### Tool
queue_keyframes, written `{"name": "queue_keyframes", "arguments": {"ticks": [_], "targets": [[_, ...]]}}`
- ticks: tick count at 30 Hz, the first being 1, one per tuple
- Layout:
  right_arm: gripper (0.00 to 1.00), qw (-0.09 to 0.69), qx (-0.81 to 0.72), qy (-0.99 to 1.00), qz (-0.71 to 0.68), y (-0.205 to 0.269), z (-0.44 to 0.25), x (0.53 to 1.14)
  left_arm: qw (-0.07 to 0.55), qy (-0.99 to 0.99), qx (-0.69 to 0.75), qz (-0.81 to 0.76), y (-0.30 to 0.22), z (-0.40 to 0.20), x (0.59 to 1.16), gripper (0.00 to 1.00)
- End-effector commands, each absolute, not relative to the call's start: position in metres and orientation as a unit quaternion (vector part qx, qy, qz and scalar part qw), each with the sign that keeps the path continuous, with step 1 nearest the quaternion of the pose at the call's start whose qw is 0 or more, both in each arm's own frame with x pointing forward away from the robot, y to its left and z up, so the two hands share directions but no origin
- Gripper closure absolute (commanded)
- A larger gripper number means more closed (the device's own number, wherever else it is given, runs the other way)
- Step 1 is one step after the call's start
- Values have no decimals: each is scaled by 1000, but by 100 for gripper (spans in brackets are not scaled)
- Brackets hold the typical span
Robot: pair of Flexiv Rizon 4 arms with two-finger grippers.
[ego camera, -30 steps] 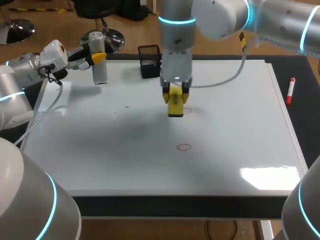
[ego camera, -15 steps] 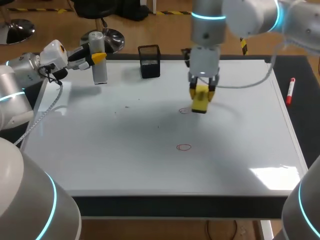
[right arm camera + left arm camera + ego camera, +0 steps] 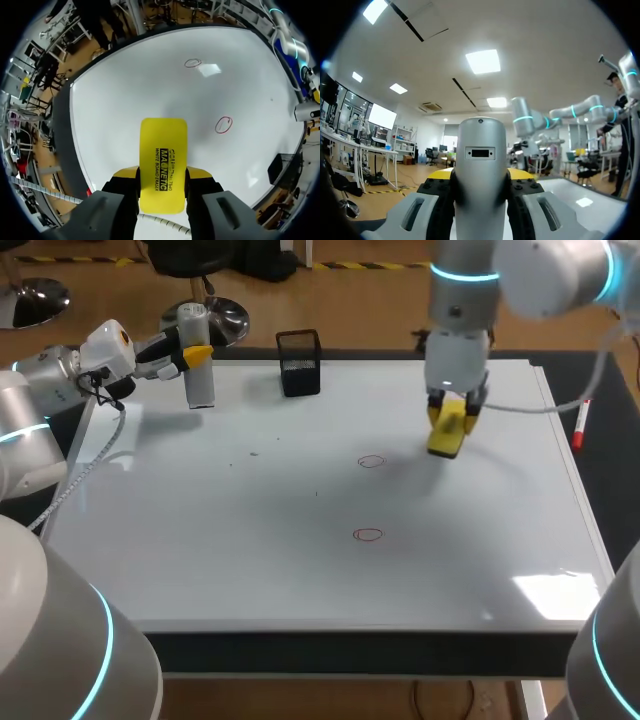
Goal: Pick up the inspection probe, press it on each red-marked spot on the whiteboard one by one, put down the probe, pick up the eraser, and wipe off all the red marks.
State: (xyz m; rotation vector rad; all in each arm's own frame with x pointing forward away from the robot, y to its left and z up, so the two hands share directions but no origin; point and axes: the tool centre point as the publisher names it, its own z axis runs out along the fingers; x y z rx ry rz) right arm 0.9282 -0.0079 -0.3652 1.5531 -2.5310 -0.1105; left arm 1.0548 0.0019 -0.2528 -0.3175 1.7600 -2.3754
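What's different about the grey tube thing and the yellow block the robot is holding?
The probe is silver-grey and round like a tube; the eraser is yellow and flat. The probe stands upright by the far left corner of the whiteboard; the eraser is over the board, right of the farther red circle. Each is clamped in its own pair of jaws.

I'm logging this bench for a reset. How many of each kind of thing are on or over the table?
Red circle marks: 2
Yellow eraser: 1
Silver probe: 1
Black holder: 1
Red-capped marker: 1
Whiteboard: 1
Total: 7
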Motion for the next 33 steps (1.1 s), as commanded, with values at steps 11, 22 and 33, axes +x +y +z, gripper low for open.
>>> {"name": "queue_keyframes", "arguments": {"ticks": [11, 22, 33], "targets": [[100, 39, 476, -878, -44, -71, -359, 922, 84, 589, -105, -797, 2, -253, 1056, 100], [100, 44, 454, -888, -50, -100, -358, 921, 84, 589, -105, -797, 2, -253, 1056, 100], [100, 39, 451, -891, -43, -103, -358, 921, 84, 589, -105, -797, 2, -253, 1056, 100]]}}
